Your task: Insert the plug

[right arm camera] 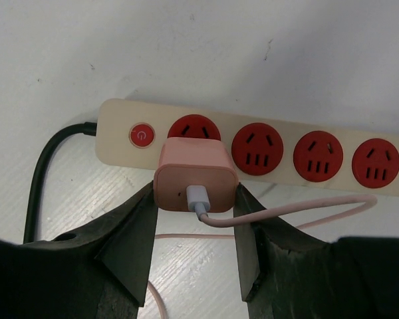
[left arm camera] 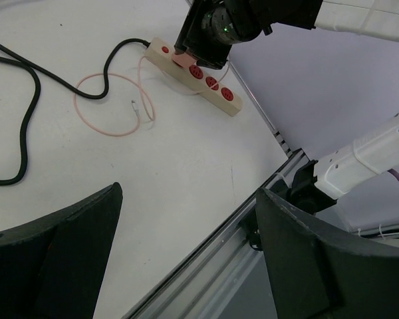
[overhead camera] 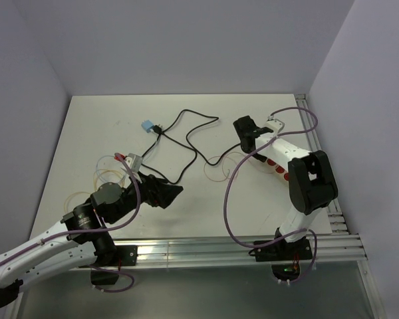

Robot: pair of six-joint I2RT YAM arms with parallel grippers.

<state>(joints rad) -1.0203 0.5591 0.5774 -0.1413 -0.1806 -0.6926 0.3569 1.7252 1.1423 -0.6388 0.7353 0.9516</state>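
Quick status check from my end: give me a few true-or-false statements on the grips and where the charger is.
1. The right gripper holds the pink charger. True.
2. The left gripper is shut on the black cord. False: it is open and empty.
3. The charger is over the last socket in the row. False: it is at the first socket, beside the red power button of the power strip.
4. A pink cable runs from the charger. True.

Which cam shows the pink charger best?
Right wrist: pink charger sits centre frame, clamped between the jaws at the first socket of the power strip. Left wrist shows only a pink sliver under the right gripper; top external hides it.
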